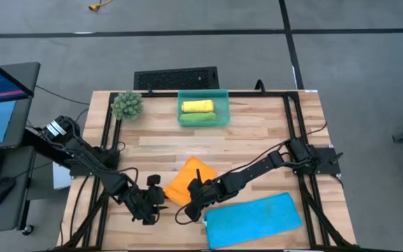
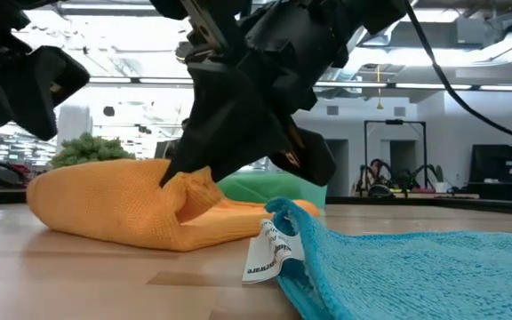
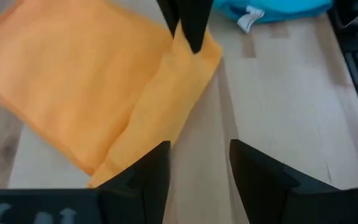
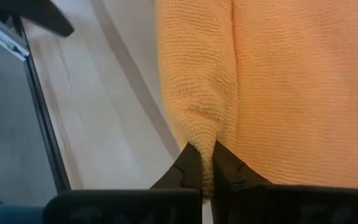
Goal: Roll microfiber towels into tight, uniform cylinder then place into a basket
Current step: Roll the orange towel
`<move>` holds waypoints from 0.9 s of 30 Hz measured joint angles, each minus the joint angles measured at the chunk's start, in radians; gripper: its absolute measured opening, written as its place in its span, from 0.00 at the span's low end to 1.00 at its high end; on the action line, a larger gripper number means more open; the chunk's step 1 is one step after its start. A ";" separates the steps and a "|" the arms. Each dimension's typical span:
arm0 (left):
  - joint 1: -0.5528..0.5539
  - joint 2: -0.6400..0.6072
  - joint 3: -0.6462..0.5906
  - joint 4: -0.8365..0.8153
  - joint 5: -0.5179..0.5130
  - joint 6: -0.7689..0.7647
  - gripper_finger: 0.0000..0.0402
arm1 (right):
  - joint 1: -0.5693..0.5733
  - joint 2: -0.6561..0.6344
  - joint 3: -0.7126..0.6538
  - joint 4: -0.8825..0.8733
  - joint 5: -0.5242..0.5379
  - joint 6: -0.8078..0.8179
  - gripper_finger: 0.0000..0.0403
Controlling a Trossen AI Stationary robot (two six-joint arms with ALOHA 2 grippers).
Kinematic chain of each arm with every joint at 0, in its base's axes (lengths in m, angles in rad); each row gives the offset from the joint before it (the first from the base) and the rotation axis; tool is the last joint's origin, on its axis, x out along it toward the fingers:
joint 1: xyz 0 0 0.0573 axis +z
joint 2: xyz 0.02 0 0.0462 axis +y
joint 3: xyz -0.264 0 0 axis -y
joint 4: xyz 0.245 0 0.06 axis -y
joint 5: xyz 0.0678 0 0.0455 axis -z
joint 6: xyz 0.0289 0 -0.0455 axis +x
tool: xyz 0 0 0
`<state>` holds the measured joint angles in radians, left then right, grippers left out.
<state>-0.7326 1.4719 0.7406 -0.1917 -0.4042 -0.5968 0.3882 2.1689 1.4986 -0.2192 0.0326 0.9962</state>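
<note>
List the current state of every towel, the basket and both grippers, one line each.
orange towel: partly folded, one edge pinched.
blue towel: spread flat near the table's front edge.
yellow towel: rolled, in the basket.
green towel: rolled, in the basket beside the yellow one.
basket: upright, holding two rolls.
right gripper: jaws shut on the orange towel.
left gripper: jaws open, empty, beside the orange towel.

Towels, count: four. One orange towel [image 1: 187, 180] and one blue towel [image 1: 254, 218] on the bench [image 1: 257, 136]; one yellow roll [image 1: 196, 106] and what looks like one green roll [image 1: 198, 118] in the single basket [image 1: 224, 106]. One plant ball [image 1: 127, 105].
</note>
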 joint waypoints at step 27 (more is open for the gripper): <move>0.105 0.003 -0.047 0.141 0.193 0.255 0.39 | -0.037 0.044 0.002 0.030 -0.066 0.209 0.05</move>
<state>-0.6273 1.4746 0.6932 -0.0504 -0.2107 -0.3414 0.3508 2.2131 1.5005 -0.1894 -0.0336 1.2053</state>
